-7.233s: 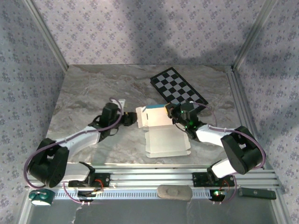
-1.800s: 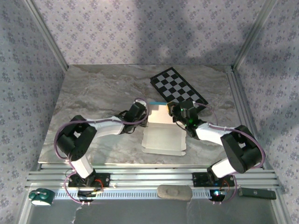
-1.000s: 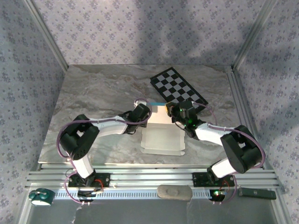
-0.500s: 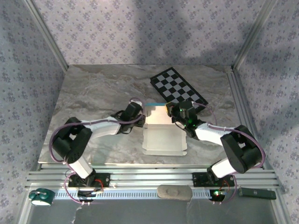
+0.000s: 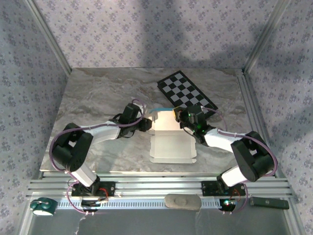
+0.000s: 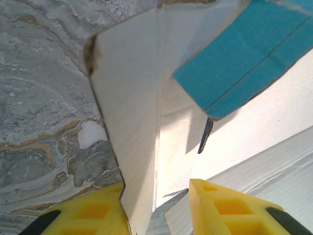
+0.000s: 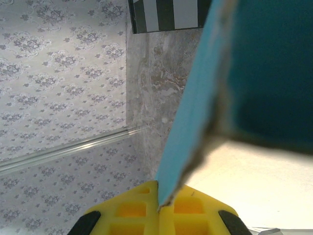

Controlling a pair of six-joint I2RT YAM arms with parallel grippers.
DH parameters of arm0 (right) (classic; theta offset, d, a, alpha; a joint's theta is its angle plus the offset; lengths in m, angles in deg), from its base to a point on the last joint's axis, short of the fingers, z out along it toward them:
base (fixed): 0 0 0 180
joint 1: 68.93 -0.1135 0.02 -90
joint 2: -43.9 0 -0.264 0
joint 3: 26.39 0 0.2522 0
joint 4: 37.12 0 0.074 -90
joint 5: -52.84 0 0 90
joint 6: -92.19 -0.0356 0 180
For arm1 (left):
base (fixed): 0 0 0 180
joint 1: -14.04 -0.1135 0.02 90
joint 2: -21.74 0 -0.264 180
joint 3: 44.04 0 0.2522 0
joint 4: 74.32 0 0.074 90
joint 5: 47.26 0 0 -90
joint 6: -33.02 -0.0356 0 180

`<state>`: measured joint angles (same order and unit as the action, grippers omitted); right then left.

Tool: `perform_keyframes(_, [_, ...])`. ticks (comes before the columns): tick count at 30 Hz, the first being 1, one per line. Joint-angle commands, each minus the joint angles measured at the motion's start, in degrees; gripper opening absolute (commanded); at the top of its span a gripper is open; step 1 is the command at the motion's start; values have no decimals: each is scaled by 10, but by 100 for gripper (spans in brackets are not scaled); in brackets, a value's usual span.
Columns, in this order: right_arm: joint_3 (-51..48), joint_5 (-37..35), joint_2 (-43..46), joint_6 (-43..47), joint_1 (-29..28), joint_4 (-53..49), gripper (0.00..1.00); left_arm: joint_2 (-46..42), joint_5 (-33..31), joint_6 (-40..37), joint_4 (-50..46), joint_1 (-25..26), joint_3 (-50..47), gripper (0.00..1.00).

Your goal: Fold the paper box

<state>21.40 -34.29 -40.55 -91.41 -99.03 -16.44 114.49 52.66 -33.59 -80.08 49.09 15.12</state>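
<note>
We see the paper box (image 5: 172,144) lying near the middle of the counter (image 5: 93,98), its white face up. Its far end is raised into low walls, near the checkerboard (image 5: 188,93). The left tool (image 5: 145,123) sits at the box's far left corner. In its wrist view, its yellow fingers (image 6: 230,208) stand spread. An upright white side wall (image 6: 129,98) runs down between them, close against the left finger and clear of the right one. A turquoise flap (image 6: 244,58) leans over the white inside of the box. The right tool (image 5: 179,116) is at the far right corner. Its wrist view shows it pressed together on the edge of a turquoise panel (image 7: 254,73) of the box, which rises from between the yellow pads.
</note>
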Motion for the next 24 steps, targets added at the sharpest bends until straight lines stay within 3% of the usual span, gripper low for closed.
perform_keyframes(1, [15,4,-5,1,3,-13,0,12,18,-13,19,4,6,35])
perform_keyframes(3, [16,5,-6,1,3,-13,0,19,14,-15,16,4,11,34])
perform_keyframes(11, [19,4,-6,2,3,-14,0,32,-2,-10,15,4,25,10])
perform_keyframes(18, [19,3,-7,2,2,-15,0,29,-23,-11,1,14,29,2])
perform_keyframes(24, [20,-4,-8,0,-6,-18,0,40,-147,0,-67,57,65,0])
